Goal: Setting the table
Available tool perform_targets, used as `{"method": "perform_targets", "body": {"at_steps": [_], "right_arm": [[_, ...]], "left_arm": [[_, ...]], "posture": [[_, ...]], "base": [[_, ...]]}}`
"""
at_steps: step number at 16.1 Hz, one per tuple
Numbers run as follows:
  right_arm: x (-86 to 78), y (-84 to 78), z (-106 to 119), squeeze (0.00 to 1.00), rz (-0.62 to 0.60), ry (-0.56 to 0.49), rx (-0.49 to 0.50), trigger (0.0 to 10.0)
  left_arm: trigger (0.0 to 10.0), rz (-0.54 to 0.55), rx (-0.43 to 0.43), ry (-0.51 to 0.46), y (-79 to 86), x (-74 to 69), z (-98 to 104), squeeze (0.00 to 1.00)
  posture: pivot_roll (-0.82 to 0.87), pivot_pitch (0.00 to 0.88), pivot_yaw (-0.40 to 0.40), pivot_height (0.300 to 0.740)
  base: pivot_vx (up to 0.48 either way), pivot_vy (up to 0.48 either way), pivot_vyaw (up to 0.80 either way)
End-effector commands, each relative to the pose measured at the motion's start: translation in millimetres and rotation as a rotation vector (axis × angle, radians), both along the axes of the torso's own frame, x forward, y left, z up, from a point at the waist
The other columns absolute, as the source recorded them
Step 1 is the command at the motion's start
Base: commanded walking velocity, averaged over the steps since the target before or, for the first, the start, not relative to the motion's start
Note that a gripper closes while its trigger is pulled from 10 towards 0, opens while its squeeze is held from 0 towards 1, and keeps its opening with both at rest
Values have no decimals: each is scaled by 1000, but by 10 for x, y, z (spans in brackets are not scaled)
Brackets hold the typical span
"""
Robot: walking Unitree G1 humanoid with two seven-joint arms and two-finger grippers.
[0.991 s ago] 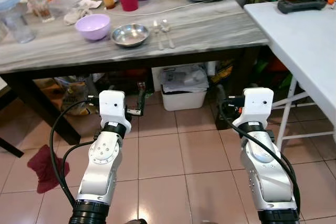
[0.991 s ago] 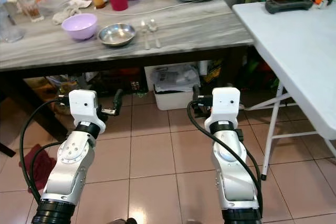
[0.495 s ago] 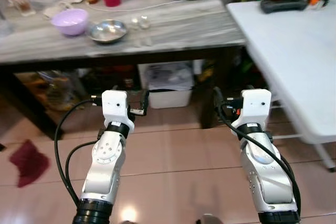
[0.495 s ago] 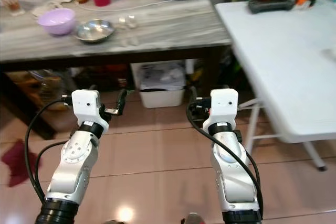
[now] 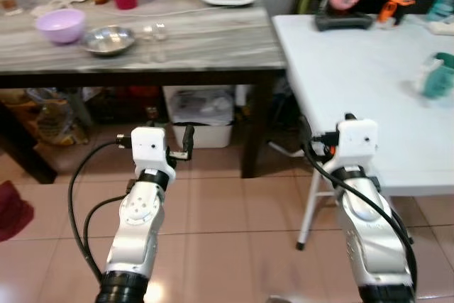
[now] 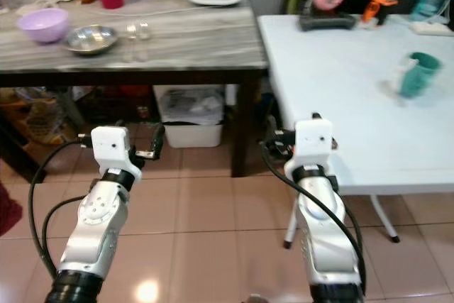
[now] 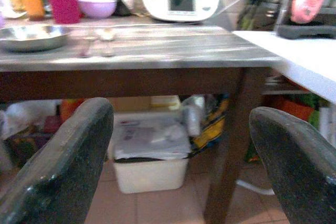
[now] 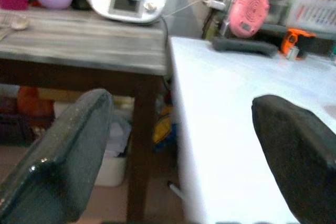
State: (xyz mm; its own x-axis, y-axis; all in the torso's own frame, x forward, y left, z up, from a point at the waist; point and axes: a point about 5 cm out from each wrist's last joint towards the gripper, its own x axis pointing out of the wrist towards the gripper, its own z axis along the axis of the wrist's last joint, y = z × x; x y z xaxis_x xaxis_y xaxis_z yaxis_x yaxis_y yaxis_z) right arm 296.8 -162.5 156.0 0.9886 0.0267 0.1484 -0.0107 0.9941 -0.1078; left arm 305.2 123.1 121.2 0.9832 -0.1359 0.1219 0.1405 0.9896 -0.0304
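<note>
While both arms hover above the floor, left claw (image 7: pixel 181 166) and right claw (image 8: pixel 181 166) gape, empty

Shiny metal bowl (image 5: pixel 108 39), wood-grain table (image 5: pixel 206 37)

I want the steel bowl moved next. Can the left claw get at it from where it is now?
Probably not yet. The left claw hangs open a little higher than the wooden table, out in front of its edge, while the steel bowl sits up on top, farther back. Nothing blocks the bowl; the arm must reach forward and the robot step closer.

The camera has swung right: the white table (image 6: pixel 340 83) now fills more of the view, bringing a teal cup (image 6: pixel 413 74) in.
</note>
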Motion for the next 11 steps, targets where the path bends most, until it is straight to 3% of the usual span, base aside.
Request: {"method": "perform_targets", "body": {"at_steps": [1,11], "right_arm": [[11,16,36,0,-4,-19,-4,10000],[26,26,25,0,-30,-42,-15,10000]], "left_arm": [[10000,-26,8,-15,-54,27,34,0],[10000,-56,18,-20,-108,-3,53,0]], "posture": [[-218,75,4,740],[-186,121,24,740]], "base": [[0,-480,0],[0,-480,0]]}}
